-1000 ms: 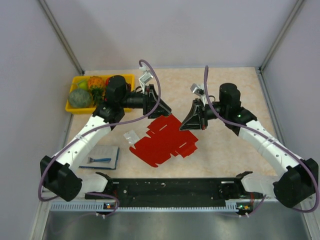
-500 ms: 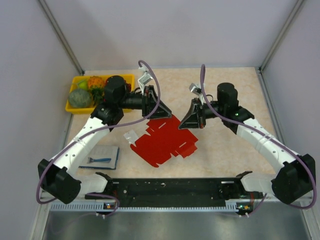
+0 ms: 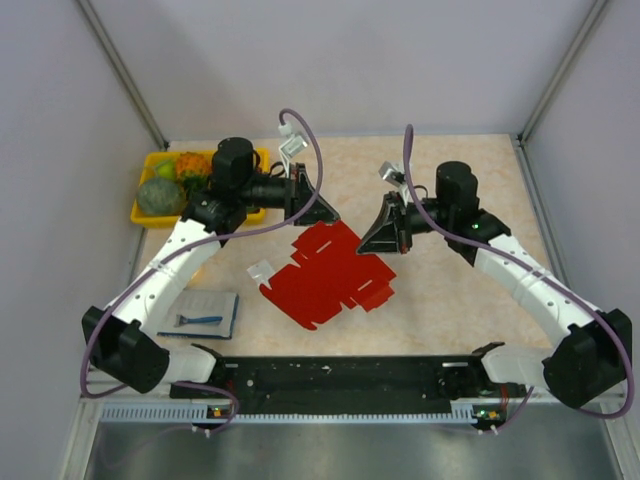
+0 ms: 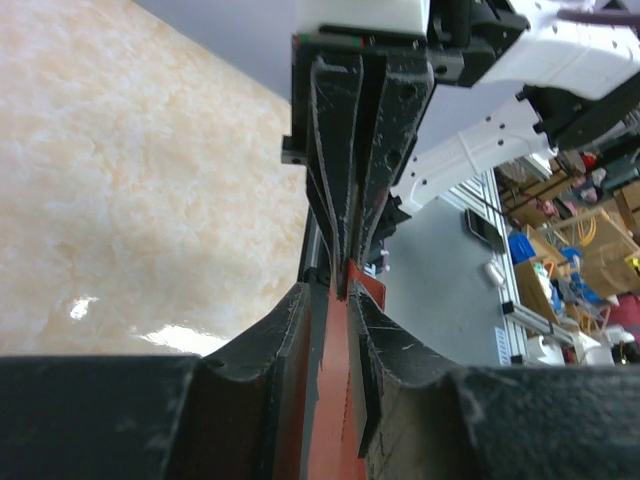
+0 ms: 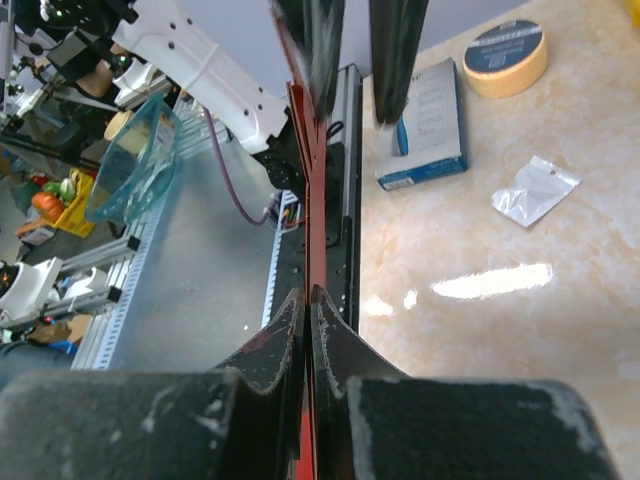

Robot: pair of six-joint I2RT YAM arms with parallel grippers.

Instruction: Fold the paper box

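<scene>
The paper box (image 3: 330, 275), a flat red die-cut sheet, is held up in the air above mid-table, with its far edge at the two grippers. The right gripper (image 5: 307, 295) is clamped on that edge. The left gripper (image 4: 328, 295) has its jaws narrowly flanking the edge; whether they pinch it I cannot tell. A plastic wrapper (image 3: 261, 270) lies just beside the sheet's left notches. Bare table (image 3: 440, 300) lies to its right.

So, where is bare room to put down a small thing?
Free: beige tabletop behind the right arm, toward the far right corner; also the far strip between both arms. Crowded: left side, with yellow fruit tray, blue notebook, whitish plastic wrapper; centre, with the red cardboard box.
</scene>
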